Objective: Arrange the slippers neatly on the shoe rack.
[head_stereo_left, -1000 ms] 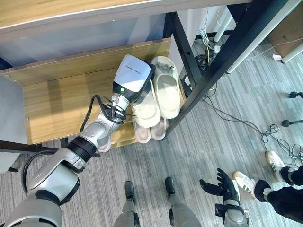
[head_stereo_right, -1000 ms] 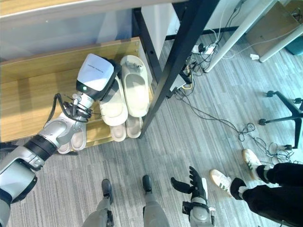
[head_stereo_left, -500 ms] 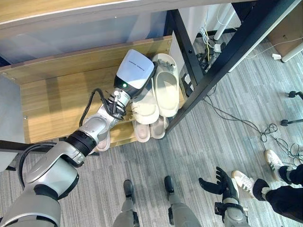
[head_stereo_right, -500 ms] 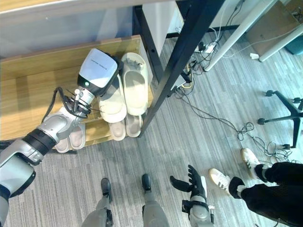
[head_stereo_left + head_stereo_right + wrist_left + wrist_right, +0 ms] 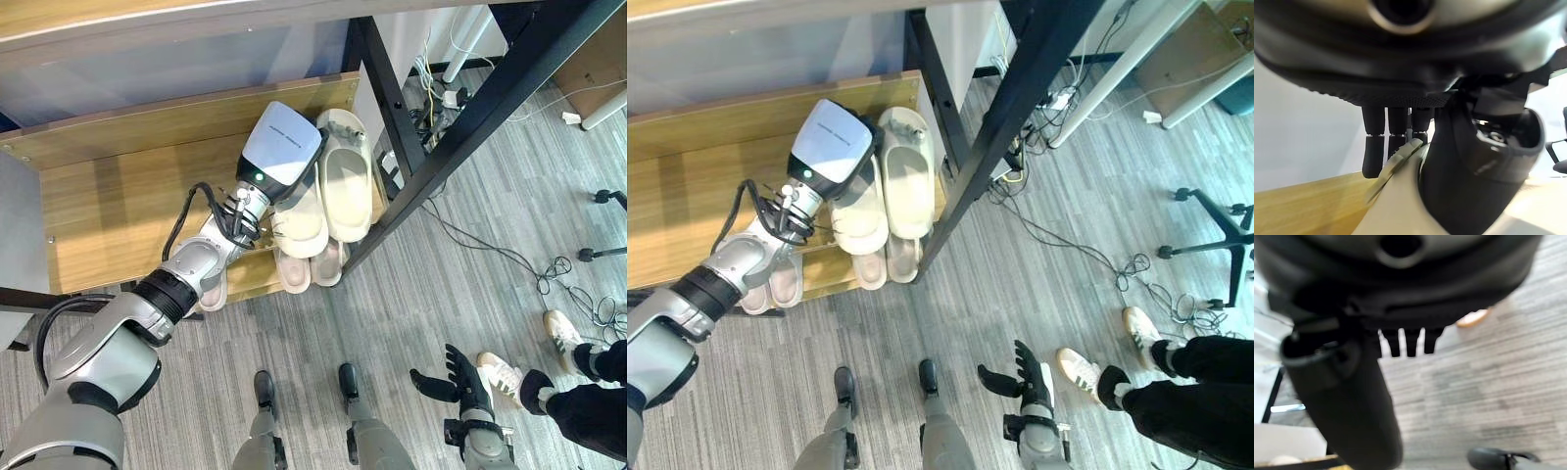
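Left eye view: the left robot hand [image 5: 279, 157] is out over the wooden shoe rack [image 5: 118, 196], right on top of a cream slipper [image 5: 299, 220] on the upper shelf, its mate [image 5: 343, 186] touching it on the right. A second pair [image 5: 312, 266] peeks from the shelf below.

Right eye view: the right robot hand [image 5: 1029, 377] hangs low over the grey floor [image 5: 950, 294], fingers spread, holding nothing. A person's shoes [image 5: 1097, 367] stand to the right.

Left wrist view: the fingers [image 5: 1388, 142] reach straight down behind the slipper's edge, thumb in front, so the slipper is pinched between them.

Right wrist view: straight fingers, floor beyond.

My read: this is the placing step. Next comes letting go of the slipper beside its mate.
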Controlling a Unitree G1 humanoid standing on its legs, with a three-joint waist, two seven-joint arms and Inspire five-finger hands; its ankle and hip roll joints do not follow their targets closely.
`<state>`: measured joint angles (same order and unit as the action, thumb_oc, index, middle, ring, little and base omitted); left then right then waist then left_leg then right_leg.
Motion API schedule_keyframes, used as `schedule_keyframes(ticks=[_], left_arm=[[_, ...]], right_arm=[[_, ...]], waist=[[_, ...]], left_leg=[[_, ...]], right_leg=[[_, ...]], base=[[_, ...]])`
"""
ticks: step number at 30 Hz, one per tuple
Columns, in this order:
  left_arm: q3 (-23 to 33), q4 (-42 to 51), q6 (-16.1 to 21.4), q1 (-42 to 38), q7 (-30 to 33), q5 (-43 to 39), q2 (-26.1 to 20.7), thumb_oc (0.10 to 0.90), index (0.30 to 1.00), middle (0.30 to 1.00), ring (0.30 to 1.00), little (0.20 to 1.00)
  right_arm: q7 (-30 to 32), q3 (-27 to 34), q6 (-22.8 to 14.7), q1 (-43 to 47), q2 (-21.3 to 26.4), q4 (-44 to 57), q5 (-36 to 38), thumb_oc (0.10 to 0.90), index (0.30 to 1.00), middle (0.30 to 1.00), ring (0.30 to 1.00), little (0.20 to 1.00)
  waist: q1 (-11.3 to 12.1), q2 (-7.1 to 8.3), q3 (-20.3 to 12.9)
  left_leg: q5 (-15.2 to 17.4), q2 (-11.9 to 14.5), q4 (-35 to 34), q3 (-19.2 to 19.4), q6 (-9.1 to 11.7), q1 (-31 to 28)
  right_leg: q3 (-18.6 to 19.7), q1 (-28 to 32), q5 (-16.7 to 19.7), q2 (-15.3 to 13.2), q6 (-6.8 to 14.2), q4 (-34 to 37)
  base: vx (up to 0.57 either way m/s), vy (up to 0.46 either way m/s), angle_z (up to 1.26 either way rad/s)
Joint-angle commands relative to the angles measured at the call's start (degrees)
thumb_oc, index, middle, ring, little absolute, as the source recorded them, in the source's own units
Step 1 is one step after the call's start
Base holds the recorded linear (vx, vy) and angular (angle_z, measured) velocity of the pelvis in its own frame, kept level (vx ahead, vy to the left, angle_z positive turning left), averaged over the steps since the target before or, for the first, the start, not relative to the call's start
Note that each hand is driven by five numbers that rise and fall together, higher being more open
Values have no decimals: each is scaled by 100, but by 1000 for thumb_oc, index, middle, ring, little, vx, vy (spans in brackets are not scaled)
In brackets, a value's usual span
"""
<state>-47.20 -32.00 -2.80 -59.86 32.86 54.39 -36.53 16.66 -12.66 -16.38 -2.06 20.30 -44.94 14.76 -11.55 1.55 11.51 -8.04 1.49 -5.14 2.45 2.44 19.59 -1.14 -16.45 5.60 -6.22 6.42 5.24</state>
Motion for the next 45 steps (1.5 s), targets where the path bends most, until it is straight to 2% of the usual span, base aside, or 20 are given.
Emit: schedule_keyframes(ticks=[1, 9, 10, 12, 14, 15, 16, 17, 28, 37, 45], left_arm=[[52, -232, -79, -1415, 364, 83, 99, 400, 300, 300, 300, 300], [-503, -604, 11, -1862, 320, 66, 124, 400, 300, 300, 300, 300], [-531, -633, 17, -1867, 304, 67, 141, 413, 319, 319, 319, 319], [-609, -776, 21, -1929, 284, 48, 217, 472, 408, 408, 408, 408], [-609, -837, 25, -1919, 287, 29, 275, 596, 594, 594, 594, 594], [-605, -904, 13, -1898, 291, 20, 319, 684, 726, 726, 726, 726], [-607, -951, 0, -1903, 285, 15, 344, 726, 789, 789, 789, 789], [-590, -1003, -17, -1886, 286, 1, 375, 800, 900, 900, 900, 900], [-239, -1247, -183, -1893, 160, -254, 481, 800, 900, 900, 900, 900], [764, -549, -115, -1133, 120, -751, 689, 800, 900, 900, 900, 900], [940, -400, -183, -1028, 33, -843, 776, 800, 900, 900, 900, 900]], right_arm=[[160, 276, -279, -154, 514, 132, -33, 800, 900, 900, 900, 900], [142, 86, -280, 65, 506, -41, -43, 800, 900, 900, 900, 900], [141, 64, -275, 77, 510, -49, -52, 800, 900, 900, 900, 900], [141, 52, -284, 91, 522, -65, -43, 800, 900, 900, 900, 900], [133, 22, -294, 81, 518, -52, -58, 800, 900, 900, 900, 900], [131, 4, -293, 83, 512, -63, -75, 800, 900, 900, 900, 900], [131, -5, -297, 81, 507, -65, -83, 800, 900, 900, 900, 900], [132, -11, -300, 78, 501, -69, -93, 800, 900, 900, 900, 900], [78, -59, -266, 28, 407, 58, -76, 800, 900, 900, 900, 900], [61, -6, -127, -28, 224, 177, -87, 800, 900, 900, 900, 900], [76, -42, -41, 47, 193, 143, -93, 800, 900, 900, 900, 900]], waist=[[61, -28, -144], [21, -22, -167], [13, -20, -171], [-3, -15, -185], [-8, -9, -203], [-10, -9, -211], [-16, -7, -216], [-15, -5, -223], [13, 18, -227], [145, 83, -175], [212, 87, -173]], left_leg=[[737, -320, 14, -15, -158, -172], [726, -304, 14, 6, -158, -116], [727, -305, 14, 6, -160, -115], [731, -305, 14, 14, -164, -108], [732, -305, 14, 14, -167, -98], [732, -305, 14, 12, -169, -92], [733, -304, 14, 13, -169, -94], [735, -303, 14, 13, -167, -95], [747, -313, 14, 4, -169, -134], [748, -341, 14, -33, -177, -187], [739, -350, 14, -47, -184, -233]], right_leg=[[246, -168, -199, 208, 265, -42], [239, -229, -168, 203, 281, -42], [247, -234, -163, 204, 284, -42], [254, -245, -166, 210, 287, -42], [258, -253, -169, 207, 286, -44], [259, -260, -173, 210, 282, -45], [261, -262, -175, 212, 280, -45], [262, -264, -179, 212, 278, -45], [246, -243, -201, 212, 256, -65], [195, -200, -232, 186, 214, -87], [180, -154, -231, 188, 196, -90]], base=[[0, 0, 0], [0, 0, 0], [0, 0, 0], [0, 0, 0], [0, 0, 0], [0, 0, 0], [0, 0, 0], [0, 0, 0], [0, 0, 0], [0, 0, 0], [0, 0, 0]])
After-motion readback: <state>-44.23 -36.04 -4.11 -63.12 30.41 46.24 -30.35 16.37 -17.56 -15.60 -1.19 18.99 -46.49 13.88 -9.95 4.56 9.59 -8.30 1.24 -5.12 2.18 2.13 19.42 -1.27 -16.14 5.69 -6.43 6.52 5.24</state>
